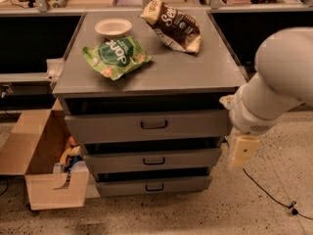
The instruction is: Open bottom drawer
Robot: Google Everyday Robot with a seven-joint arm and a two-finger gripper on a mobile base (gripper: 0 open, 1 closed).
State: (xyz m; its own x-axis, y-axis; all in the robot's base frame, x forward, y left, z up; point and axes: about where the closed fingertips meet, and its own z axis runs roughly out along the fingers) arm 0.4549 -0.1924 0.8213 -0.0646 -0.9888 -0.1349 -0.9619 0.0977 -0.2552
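Note:
The bottom drawer [153,186] is the lowest and narrowest grey front of the cabinet, with a small dark loop handle [154,187]. It stands about flush under the middle drawer [153,160], and its inside is hidden. The top drawer [149,125] is the tallest and widest. My white arm [274,82] reaches in from the right. The gripper [241,152] hangs at its end beside the cabinet's right side, at the height of the middle drawer, apart from the handles.
On the cabinet top [205,67] lie a white bowl [113,27], a green snack bag [116,57] and a brown snack bag [172,25]. An open cardboard box [41,155] with items stands on the floor at the left. A dark cable [274,195] runs over the floor at the right.

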